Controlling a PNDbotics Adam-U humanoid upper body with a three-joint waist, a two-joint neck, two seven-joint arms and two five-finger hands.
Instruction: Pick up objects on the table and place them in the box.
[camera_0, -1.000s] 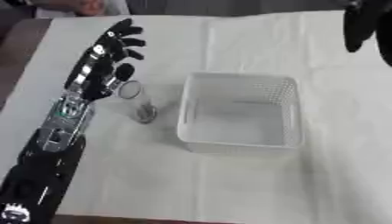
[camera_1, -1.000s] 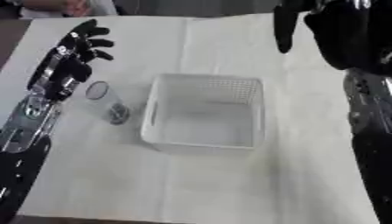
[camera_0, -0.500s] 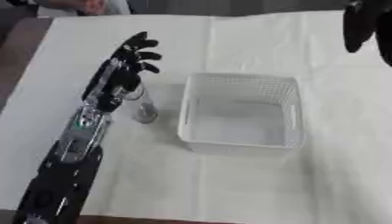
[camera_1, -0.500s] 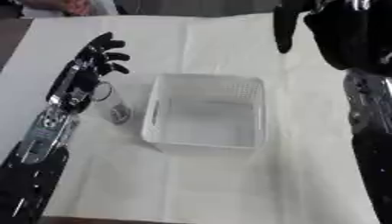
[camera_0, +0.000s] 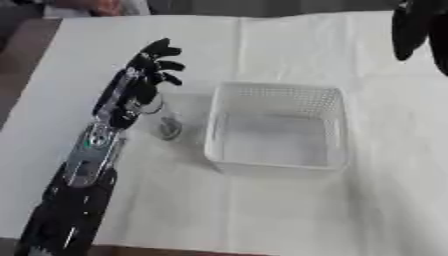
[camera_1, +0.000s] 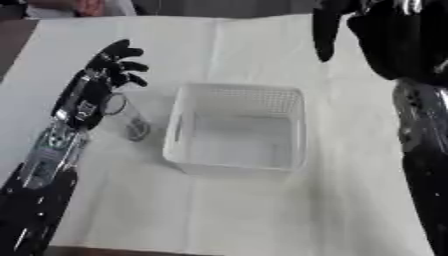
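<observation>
Left hand (camera_0: 140, 82) reaches in from the lower left over the white cloth (camera_0: 262, 215), fingers spread and relaxed, grasping nothing; it sits above a small clear object (camera_1: 131, 122) standing on the cloth, partly covering that object's top; contact between hand and object cannot be told. Clear object looks like a small glass or jar standing upright, just left of the white perforated box (camera_1: 238, 131), apart from the box wall; box interior shows only its white floor. Right hand (camera_1: 328, 27) is held at the upper right, well apart from the box, dark fingers tilted well away from straight down and holding nothing; right forearm runs down the right edge of the right eye view.
</observation>
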